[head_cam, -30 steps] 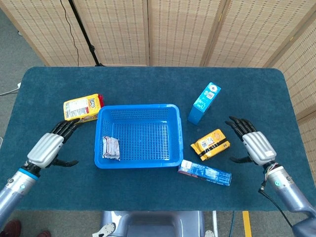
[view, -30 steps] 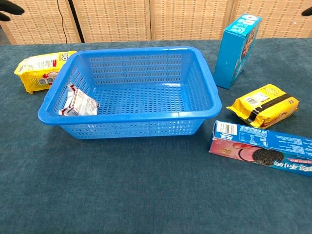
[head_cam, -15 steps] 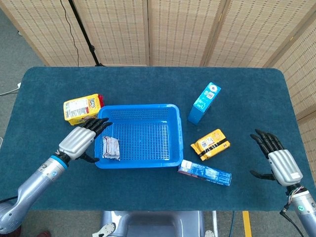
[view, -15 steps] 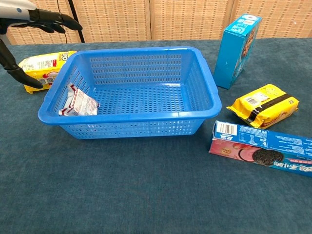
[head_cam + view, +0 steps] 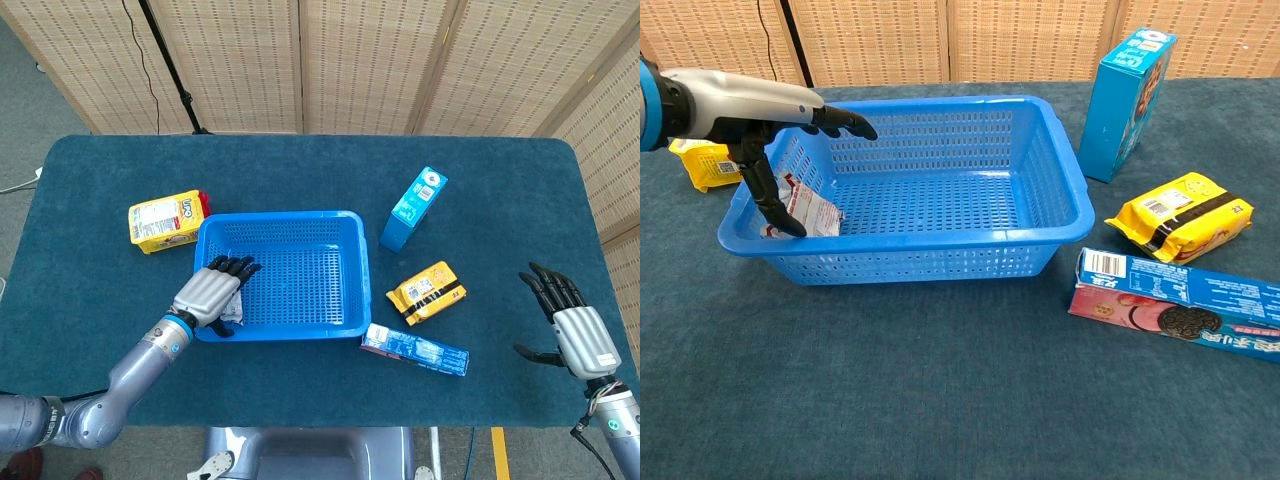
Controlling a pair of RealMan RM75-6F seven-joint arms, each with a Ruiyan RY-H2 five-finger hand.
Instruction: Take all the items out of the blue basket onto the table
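Observation:
The blue basket (image 5: 281,216) (image 5: 910,243) stands mid-table. Inside it, at its left end, lies a small white and red packet (image 5: 233,309) (image 5: 812,211). My left hand (image 5: 210,290) (image 5: 745,108) hovers over that end of the basket with its fingers stretched out above the packet. Its thumb (image 5: 768,195) reaches down to the packet's left edge, and nothing is held. In the head view the hand covers most of the packet. My right hand (image 5: 574,326) is open over the table's right edge, far from the basket, and the chest view does not show it.
A yellow snack bag (image 5: 168,220) (image 5: 702,160) lies left of the basket. To its right stand a blue carton (image 5: 414,208) (image 5: 1132,90), a yellow packet (image 5: 427,291) (image 5: 1180,215) and a flat cookie box (image 5: 415,349) (image 5: 1180,305).
My left hand has moved right from the table's left side to over the basket and come down by the packet. My right hand has drawn back toward the right edge.

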